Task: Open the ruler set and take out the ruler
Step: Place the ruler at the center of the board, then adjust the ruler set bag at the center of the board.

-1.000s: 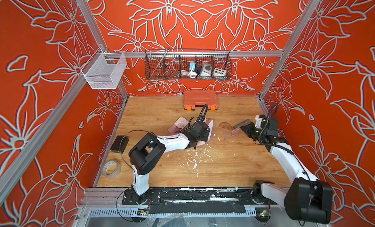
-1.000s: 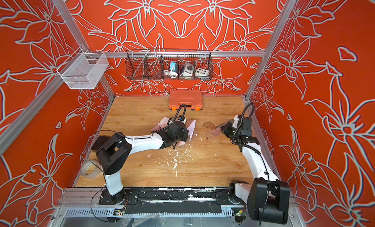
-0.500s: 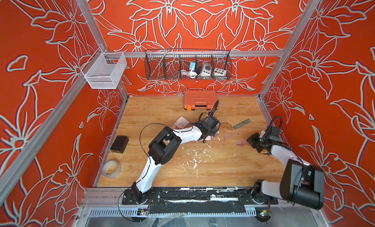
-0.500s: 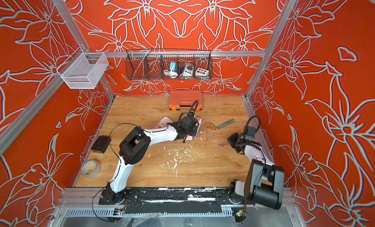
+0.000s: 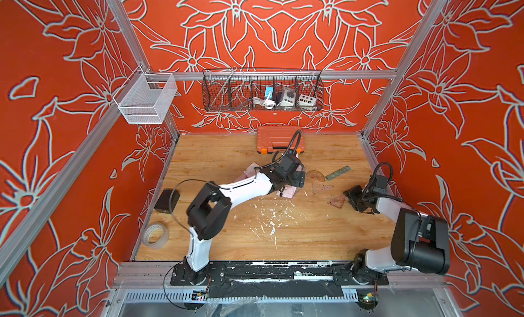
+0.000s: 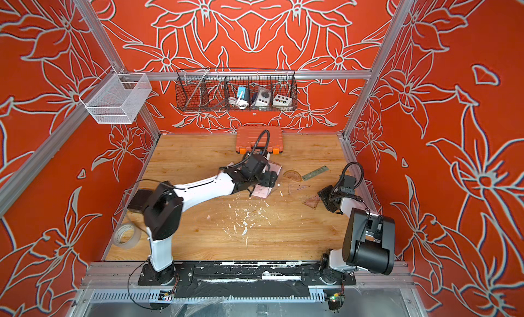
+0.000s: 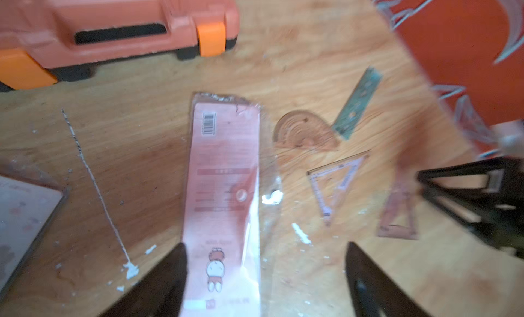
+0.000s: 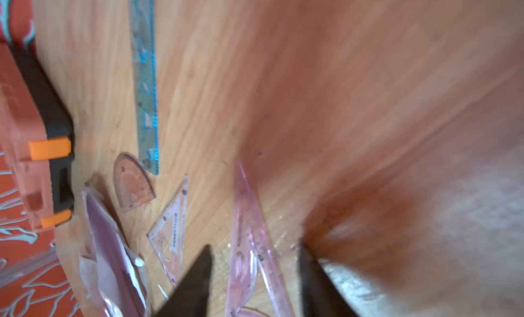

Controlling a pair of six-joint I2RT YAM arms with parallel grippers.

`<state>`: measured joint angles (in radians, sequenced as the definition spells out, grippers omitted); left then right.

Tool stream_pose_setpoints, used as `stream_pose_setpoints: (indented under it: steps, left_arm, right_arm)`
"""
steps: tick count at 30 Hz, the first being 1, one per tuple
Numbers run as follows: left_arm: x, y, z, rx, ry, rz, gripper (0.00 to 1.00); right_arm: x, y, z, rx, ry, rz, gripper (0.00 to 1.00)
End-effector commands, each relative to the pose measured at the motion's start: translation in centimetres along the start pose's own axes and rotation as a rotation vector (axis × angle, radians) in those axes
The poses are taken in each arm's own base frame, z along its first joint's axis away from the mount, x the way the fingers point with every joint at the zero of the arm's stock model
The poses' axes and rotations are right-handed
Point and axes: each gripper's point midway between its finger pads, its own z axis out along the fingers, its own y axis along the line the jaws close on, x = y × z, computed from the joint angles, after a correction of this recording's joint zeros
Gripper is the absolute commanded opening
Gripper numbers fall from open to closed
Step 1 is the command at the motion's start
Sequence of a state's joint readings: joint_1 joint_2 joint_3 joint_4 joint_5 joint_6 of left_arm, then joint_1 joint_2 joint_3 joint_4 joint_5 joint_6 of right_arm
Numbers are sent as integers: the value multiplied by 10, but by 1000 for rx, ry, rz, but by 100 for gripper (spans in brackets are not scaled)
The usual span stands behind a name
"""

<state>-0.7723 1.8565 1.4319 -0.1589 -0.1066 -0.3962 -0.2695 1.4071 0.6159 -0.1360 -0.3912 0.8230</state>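
Note:
The ruler set's pink card sleeve (image 7: 224,188) lies flat on the wooden table, seen in both top views (image 5: 287,192) (image 6: 262,192). Its near end rests between the fingers of my open left gripper (image 7: 263,273), close to one finger. The greenish straight ruler (image 5: 337,173) (image 6: 315,173) (image 8: 146,83) lies out on the table beside a protractor (image 7: 304,131) and a clear triangle (image 7: 337,185). A pink triangle (image 8: 249,244) (image 5: 337,200) lies between the spread fingers of my right gripper (image 8: 255,261), which is open.
An orange tool case (image 5: 279,139) stands at the back. A black box (image 5: 167,200) and a tape roll (image 5: 155,234) sit at the left edge. White flecks (image 5: 272,219) litter the middle. Another carded pack (image 7: 25,216) lies by the left arm.
Both grippers have gone from shut to open. The left let go of the sleeve. The right arm drew back toward the right front and released the pink triangle on the table.

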Motion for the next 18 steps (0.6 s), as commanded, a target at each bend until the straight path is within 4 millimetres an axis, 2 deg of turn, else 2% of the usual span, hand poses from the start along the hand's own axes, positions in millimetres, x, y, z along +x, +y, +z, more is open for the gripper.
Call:
stream_pose_setpoints:
  steps: [1, 4, 5, 6, 7, 9, 11, 12, 15, 18]
  left_arm:
    - [-27, 19, -47, 10, -109, -69, 100]
    - [-24, 70, -74, -57, -181, -187, 100]
    - [-17, 90, -81, -70, -177, -231, 100]
    - [-9, 116, -88, -107, -169, -275, 100]
    - [1, 134, -91, -134, -156, -296, 99]
    - [22, 178, -95, -175, -119, -347, 90]
    - [42, 214, -95, -200, -57, -412, 82]
    - [51, 229, -92, -212, -22, -427, 81]
    - [67, 258, -80, -273, 67, -407, 82]
    - [65, 269, -67, -307, 112, -340, 84]
  right_arm:
    - [-18, 18, -18, -22, -72, -25, 59]
    - [-20, 48, -35, -116, -89, -97, 61]
    - [-16, 69, -41, -178, -94, -167, 61]
    - [-8, 90, -46, -226, -83, -233, 59]
    - [4, 109, -48, -265, -58, -297, 59]
    - [47, 162, -50, -391, 39, -485, 58]
    - [98, 203, -46, -482, 175, -616, 57]
    - [125, 220, -41, -521, 243, -677, 56]
    - [186, 252, -23, -540, 341, -804, 54]
    - [221, 273, 1, -529, 370, -851, 55]
